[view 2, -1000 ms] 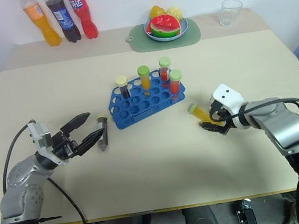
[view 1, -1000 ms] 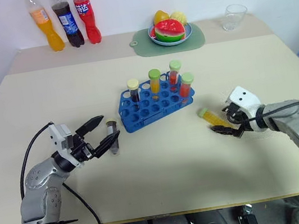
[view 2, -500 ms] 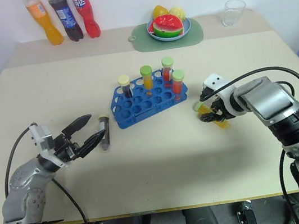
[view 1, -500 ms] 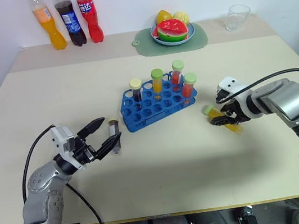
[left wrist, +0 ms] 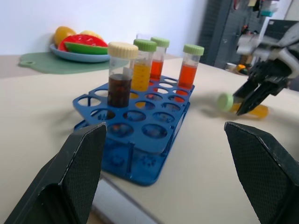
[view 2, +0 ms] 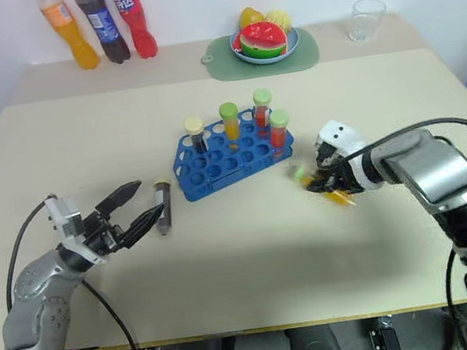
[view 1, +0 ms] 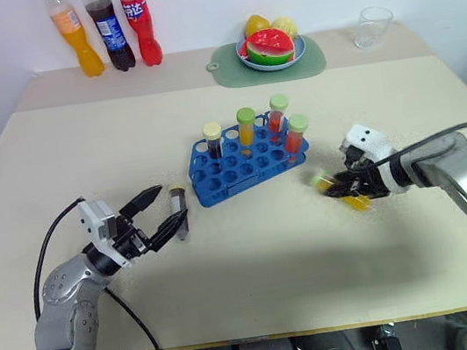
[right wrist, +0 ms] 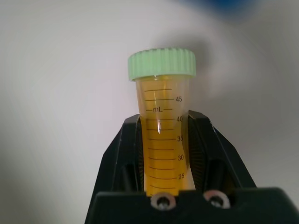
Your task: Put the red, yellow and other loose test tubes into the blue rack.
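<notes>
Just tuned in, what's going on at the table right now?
The right gripper is shut on the yellow tube, to the right of the blue rack, which already holds four capped tubes. The left gripper is open beside a dark tube lying loose on the table.

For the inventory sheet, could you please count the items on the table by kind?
Test tubes: 6
Soda bottles: 3
Blue rack: 1
Clear cup: 1
Fruit plate: 1
Green mat: 1
Total: 13
</notes>
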`<state>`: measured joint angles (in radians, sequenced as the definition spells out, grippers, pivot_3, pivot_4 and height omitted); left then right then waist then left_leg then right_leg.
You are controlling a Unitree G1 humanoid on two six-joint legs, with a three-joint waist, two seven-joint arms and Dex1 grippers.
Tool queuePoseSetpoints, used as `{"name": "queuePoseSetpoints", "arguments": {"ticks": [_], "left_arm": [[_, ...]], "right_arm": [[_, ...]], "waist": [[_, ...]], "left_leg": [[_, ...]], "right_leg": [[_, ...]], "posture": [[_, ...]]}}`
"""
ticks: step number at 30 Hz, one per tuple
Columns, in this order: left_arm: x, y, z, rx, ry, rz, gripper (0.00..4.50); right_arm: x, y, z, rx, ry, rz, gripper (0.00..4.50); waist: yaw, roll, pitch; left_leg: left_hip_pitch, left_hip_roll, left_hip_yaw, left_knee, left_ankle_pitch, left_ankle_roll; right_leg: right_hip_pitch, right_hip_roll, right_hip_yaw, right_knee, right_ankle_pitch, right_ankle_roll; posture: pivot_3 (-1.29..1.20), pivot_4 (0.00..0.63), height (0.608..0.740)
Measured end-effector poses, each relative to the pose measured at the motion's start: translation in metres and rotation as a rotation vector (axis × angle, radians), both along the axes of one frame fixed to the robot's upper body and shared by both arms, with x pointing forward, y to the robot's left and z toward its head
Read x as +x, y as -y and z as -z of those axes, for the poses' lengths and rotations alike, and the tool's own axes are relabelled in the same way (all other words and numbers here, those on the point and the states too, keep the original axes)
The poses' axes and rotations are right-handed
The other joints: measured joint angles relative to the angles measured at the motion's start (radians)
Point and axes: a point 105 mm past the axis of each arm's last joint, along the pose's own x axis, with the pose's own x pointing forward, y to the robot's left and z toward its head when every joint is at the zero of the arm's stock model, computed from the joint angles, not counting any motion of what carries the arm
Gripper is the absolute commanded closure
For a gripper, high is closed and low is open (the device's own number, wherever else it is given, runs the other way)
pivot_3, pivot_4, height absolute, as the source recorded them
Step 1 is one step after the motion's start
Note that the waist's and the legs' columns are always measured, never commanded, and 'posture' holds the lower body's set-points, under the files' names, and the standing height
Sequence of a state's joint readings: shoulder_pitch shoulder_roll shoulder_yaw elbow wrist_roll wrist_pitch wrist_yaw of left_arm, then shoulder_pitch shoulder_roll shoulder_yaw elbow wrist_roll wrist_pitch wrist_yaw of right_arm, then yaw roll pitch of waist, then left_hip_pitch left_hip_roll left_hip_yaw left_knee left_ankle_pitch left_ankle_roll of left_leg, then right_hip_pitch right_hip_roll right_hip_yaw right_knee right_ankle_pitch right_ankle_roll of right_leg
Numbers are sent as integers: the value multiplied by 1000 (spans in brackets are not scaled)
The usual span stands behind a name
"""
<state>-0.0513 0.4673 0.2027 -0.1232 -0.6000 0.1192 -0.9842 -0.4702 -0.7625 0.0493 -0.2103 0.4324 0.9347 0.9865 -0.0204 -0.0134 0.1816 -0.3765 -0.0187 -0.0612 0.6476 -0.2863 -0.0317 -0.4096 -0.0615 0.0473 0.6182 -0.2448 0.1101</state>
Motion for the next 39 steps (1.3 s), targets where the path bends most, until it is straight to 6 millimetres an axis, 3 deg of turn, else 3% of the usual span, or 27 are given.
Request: {"name": "queuePoseSetpoints", "arguments": {"ticks": [4, 8, 14, 19, 27, 39], "left_arm": [[1, 0, -1, 2, 1, 10, 332], [6, -2, -1, 2, 0, 11, 332], [8, -5, -1, 4, -3, 11, 332], [10, -8, -5, 6, 8, 3, 332], [9, -19, -8, 32, 14, -24, 332], [3, -21, -9, 91, 11, 38, 332]], "right_arm": [[0, -35, -34, 255, 235, -94, 3704], [16, -52, -45, 417, 434, -31, 3704], [53, -60, -25, 490, 614, 179, 3704], [67, -72, -18, 510, 705, 231, 3704], [70, -77, -12, 520, 763, 246, 3704], [58, -85, -6, 527, 761, 207, 3704]], "waist": [[3, 0, 0], [3, 0, 0], [-1, 1, 1], [-2, 2, 1], [-4, 2, 1], [-23, 2, 1]], "left_leg": [[1, 0, 0, 1, 0, 0], [1, -1, 0, 1, 0, 0], [1, -1, 0, 0, 0, -1], [2, -1, 0, 0, 1, -2], [3, -1, 0, 0, 1, -2], [4, -1, -1, 0, 1, -2]], "right_leg": [[1, 0, 0, 1, 0, 0], [1, -1, 0, 1, 0, 0], [-1, -1, 0, 2, 0, 0], [-2, -1, 1, 7, 0, -1], [-2, -1, 1, 10, 0, -1], [-2, -1, 1, 11, 0, -1]], "posture": [[0, 150, 740], [0, 150, 740], [0, 150, 740], [0, 150, 740], [0, 150, 740], [0, 150, 740]]}}
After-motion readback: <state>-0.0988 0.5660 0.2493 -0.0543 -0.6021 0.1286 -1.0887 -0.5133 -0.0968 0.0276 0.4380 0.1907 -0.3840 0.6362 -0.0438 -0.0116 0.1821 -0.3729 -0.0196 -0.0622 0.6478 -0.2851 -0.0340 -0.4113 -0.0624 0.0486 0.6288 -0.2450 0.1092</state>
